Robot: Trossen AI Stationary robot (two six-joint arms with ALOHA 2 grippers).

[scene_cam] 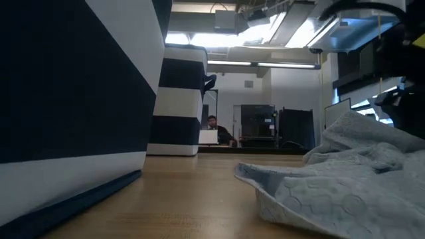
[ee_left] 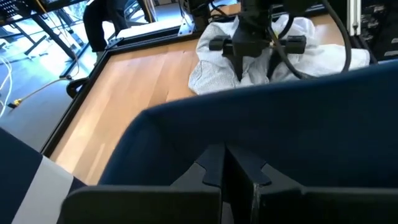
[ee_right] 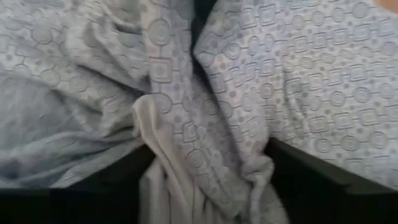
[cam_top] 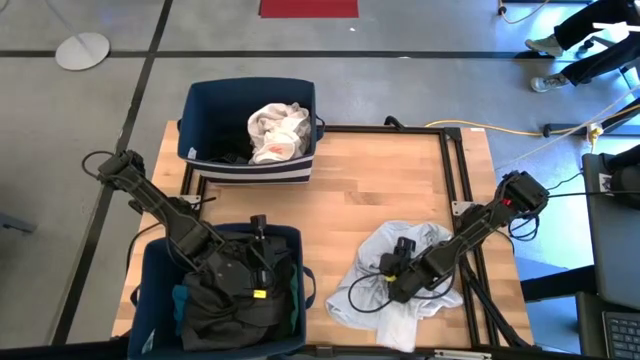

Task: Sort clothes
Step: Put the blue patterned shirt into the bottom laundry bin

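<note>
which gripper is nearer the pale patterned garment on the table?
Right. The right gripper is down on the pale patterned fabric garment, jaws shut on a fold. The left gripper is over the near dark blue fabric bin.

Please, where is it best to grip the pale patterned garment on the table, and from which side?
Probably the raised ridge of folds in the pale patterned garment, coming from straight above. It lies crumpled on the table, and the right gripper already has such a fold between its fingers.
</note>
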